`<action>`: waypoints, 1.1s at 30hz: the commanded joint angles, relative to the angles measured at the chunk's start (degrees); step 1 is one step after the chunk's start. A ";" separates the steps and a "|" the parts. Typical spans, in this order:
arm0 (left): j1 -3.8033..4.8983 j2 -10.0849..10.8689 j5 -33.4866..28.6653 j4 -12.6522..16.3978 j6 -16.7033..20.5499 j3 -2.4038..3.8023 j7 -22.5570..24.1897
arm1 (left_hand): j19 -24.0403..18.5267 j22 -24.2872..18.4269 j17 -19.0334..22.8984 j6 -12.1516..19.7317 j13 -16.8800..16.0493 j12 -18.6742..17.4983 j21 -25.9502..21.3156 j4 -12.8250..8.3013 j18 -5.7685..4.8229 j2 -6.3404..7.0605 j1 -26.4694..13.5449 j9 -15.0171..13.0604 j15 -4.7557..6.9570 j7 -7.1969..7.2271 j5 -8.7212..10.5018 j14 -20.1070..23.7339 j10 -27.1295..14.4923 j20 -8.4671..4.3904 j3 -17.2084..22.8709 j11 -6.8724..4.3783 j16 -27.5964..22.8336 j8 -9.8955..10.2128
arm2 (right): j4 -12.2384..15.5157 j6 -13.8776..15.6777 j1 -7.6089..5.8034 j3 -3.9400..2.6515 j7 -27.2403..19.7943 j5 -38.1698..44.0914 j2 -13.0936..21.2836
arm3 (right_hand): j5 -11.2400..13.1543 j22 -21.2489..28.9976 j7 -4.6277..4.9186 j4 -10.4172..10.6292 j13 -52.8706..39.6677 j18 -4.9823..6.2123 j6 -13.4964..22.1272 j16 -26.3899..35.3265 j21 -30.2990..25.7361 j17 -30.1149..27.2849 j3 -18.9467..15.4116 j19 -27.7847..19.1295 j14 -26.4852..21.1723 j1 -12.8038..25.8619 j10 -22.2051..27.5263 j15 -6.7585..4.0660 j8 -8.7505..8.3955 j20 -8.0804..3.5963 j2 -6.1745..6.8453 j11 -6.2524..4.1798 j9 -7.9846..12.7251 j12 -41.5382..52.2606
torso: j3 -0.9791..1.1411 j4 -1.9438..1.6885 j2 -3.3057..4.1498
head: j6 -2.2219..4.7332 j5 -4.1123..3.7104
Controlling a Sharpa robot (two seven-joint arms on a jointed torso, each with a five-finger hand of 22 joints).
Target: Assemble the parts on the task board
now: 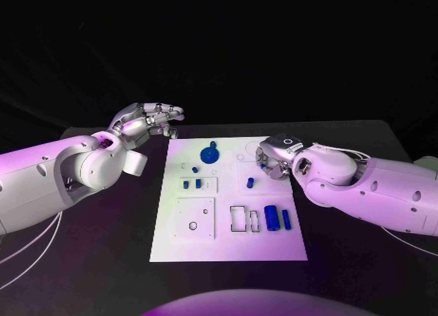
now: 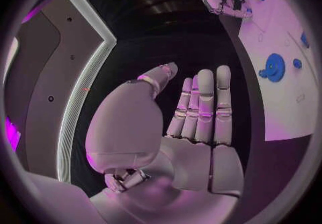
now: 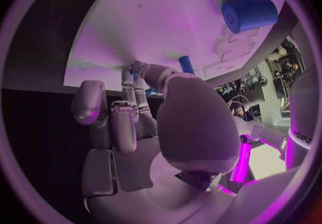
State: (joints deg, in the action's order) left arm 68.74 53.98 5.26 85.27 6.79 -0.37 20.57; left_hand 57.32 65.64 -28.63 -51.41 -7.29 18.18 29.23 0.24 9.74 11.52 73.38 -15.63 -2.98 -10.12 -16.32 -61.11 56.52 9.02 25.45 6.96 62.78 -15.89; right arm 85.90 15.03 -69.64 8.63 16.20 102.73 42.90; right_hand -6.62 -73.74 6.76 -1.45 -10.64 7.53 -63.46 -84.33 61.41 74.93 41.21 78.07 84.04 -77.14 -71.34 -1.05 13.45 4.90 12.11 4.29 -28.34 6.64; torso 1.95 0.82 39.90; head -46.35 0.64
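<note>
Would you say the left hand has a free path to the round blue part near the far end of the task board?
Probably yes. The left hand holds nothing, fingers apart, just off the task board's far left corner, and nothing stands between it and the round blue part.

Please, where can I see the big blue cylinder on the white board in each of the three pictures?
Head view: the big blue cylinder lies at the board's near right, beside a thinner blue pin.
Left wrist view: I cannot make it out.
Right wrist view: the cylinder lies beyond the right hand, near the circle's rim.
Shared landmark: the white task board.
</note>
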 commanded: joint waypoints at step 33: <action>0.04 -0.95 -0.36 -0.97 -1.11 0.00 -0.16 | 0.08 -0.17 0.16 0.30 0.04 0.21 -0.28 0.08 0.71 -0.42 0.35 -0.06 0.23 0.10 -0.01 0.17 -0.16 -0.14 -0.06 -0.02 -0.41 -0.17 | 14.12 8.62 -0.22 -0.70 2.18 1.11 2.16 | 1.32 -0.57 -0.23 -0.87 -1.73 -1.28 -0.55 -0.62 0.68 3.60 1.14 0.11 3.71 -0.09 -2.40 -0.56 0.51 -0.56 -1.02 -1.60 -0.71 -0.32 | -0.01 -0.11 -0.04 | 0.07 1.28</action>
State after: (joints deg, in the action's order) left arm 68.73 53.20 5.22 84.22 6.68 -0.39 20.28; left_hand 57.32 65.51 -28.51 -51.41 -7.28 18.18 29.23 0.24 9.74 11.52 73.38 -15.62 -2.98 -10.12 -16.32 -61.11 56.52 9.02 25.45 6.96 62.56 -15.88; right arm 99.62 23.18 -69.99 7.92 18.47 103.75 45.30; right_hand -5.17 -74.40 6.54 -2.30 -10.66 6.94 -63.65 -84.78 62.02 74.91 41.90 78.27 83.83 -77.23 -71.67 -1.24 13.73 4.70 11.74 4.61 -29.01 6.28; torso 1.99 0.84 39.85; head -46.15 1.55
